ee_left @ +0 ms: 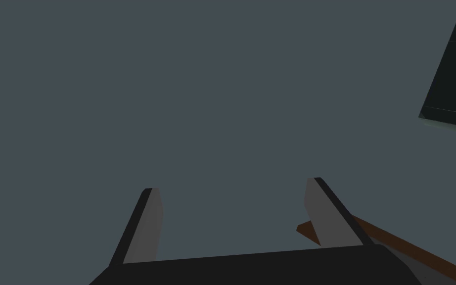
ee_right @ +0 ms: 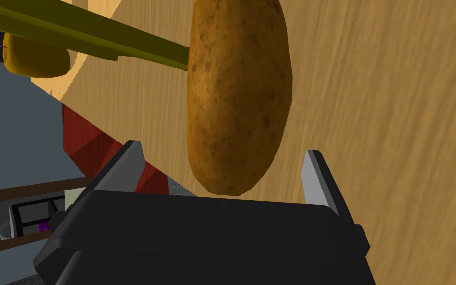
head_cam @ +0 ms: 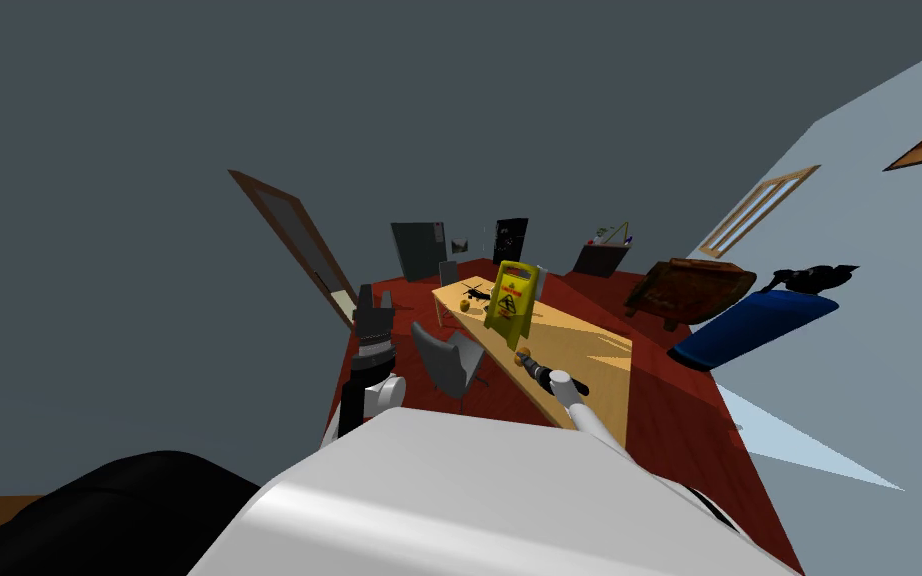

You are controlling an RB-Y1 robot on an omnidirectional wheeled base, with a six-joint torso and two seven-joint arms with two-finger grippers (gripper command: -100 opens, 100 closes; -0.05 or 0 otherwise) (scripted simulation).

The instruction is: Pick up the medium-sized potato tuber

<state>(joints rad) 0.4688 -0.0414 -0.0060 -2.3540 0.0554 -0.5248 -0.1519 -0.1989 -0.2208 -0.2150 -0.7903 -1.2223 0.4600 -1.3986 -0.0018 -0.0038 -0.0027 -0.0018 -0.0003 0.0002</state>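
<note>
A brown potato (ee_right: 237,94) lies on the wooden table (ee_right: 395,123), next to the foot of a yellow floor sign (ee_right: 83,34). My right gripper (ee_right: 222,148) is open around it. The fingers stand either side of the potato's near end, with a gap on both sides. In the head view the potato (head_cam: 523,355) sits at the tip of my right gripper (head_cam: 529,362), near the table's left edge below the sign (head_cam: 511,303). My left gripper (head_cam: 373,305) is raised at the left, open (ee_left: 232,190) with nothing between its fingers.
A grey chair (head_cam: 446,362) stands against the table's left side, near my right arm. A small yellow-brown round thing (head_cam: 465,306) and a black object (head_cam: 476,292) lie on the far end of the table (head_cam: 599,370). A blue object (head_cam: 754,330) lies at the right.
</note>
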